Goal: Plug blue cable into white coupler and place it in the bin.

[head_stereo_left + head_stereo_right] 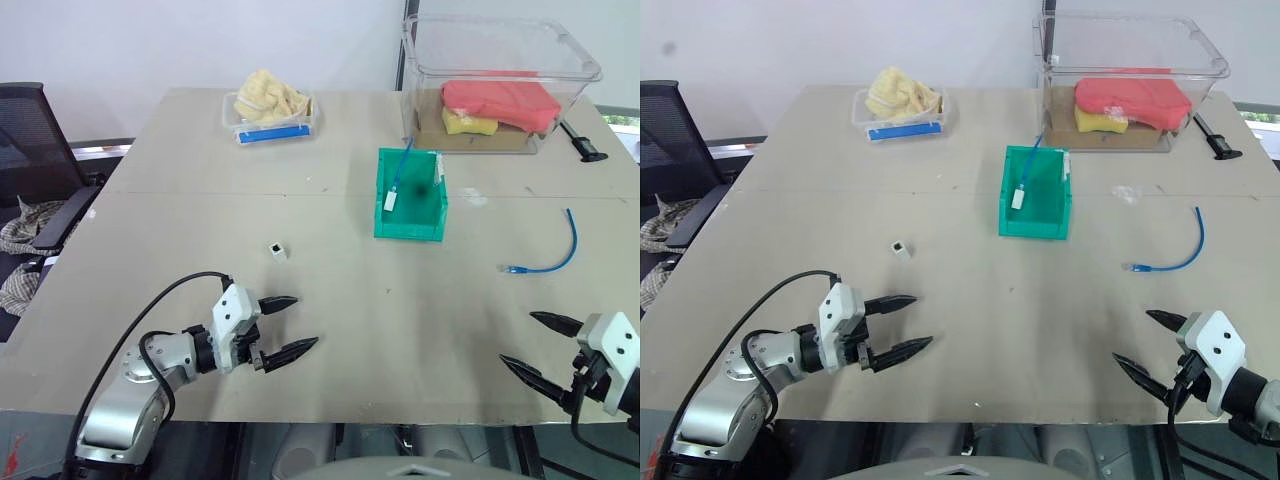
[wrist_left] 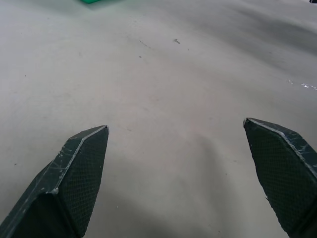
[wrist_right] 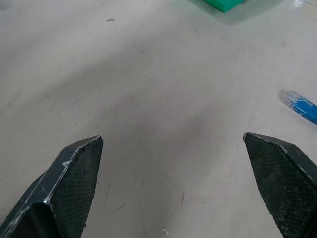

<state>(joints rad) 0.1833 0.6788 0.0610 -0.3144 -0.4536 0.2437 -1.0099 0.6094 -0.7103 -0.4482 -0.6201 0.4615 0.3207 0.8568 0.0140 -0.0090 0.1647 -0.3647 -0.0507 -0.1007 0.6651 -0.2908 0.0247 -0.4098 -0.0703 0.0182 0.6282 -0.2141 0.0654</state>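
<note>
The blue cable [image 1: 560,250] lies curved on the table's right side, its clear plug [image 3: 298,105] towards the middle. The tiny white coupler [image 1: 278,250] sits alone left of centre. Between them stands the green bin [image 1: 411,196], holding a straighter blue cord with a white block. My left gripper [image 1: 298,323] hovers open near the front edge, below and slightly right of the coupler. My right gripper [image 1: 527,342] is open at the front right, nearer than the cable's plug. Nothing is between either pair of fingers.
A large clear tub [image 1: 495,85] with red and yellow items stands at the back right, a black tool [image 1: 583,142] beside it. A small clear tray [image 1: 268,110] with yellow cloth sits at the back left. An office chair [image 1: 35,170] is off the table's left.
</note>
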